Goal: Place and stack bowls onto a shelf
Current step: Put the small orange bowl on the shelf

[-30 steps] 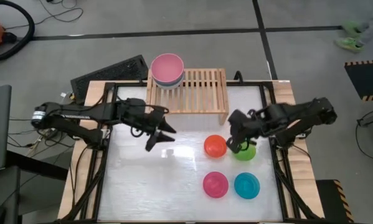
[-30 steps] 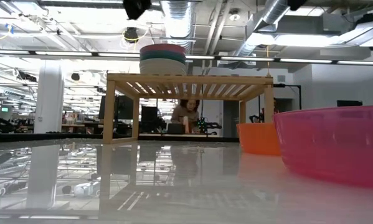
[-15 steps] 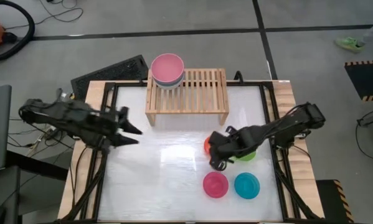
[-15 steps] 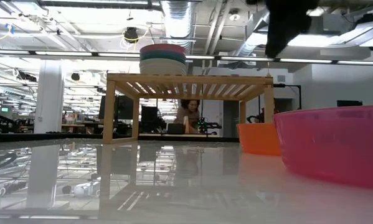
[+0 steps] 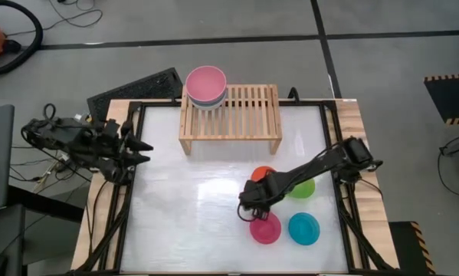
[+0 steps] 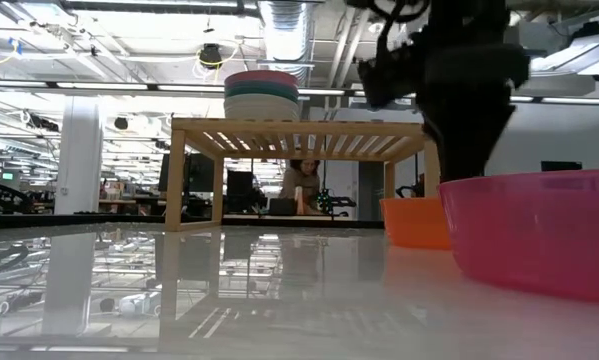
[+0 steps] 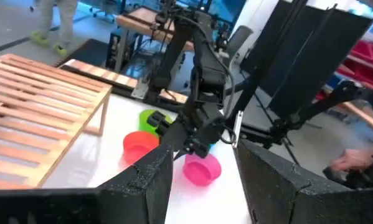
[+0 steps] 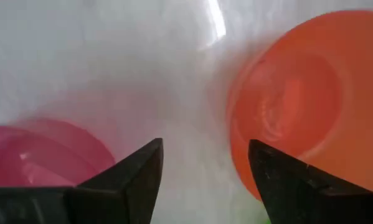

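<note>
The light-wood shelf (image 5: 240, 113) stands at the table's far edge, and a stack of larger bowls (image 5: 206, 84), pink on top, rests on its left end. The smaller bowls sit upright on the white table: orange (image 5: 263, 173), green (image 5: 303, 187), magenta (image 5: 265, 228) and cyan (image 5: 303, 228). My right gripper (image 5: 254, 208) hovers open over the table between the orange bowl (image 8: 292, 124) and the magenta bowl (image 8: 43, 158), touching neither. My left gripper (image 5: 142, 151) is open and holds nothing, out at the table's left edge.
The shelf's slats to the right of the stack are bare (image 5: 252, 107). A black mat (image 5: 137, 88) lies off the table's far left corner. The dark table frame (image 5: 344, 207) runs along both sides. A wide stretch of white tabletop (image 5: 183, 222) lies at the near left.
My right gripper has swung from above the green bowl toward the table's left and near edges, and now stands between the orange and magenta bowls. My left gripper has drawn back from the middle toward the table's left edge. No bowl has moved.
</note>
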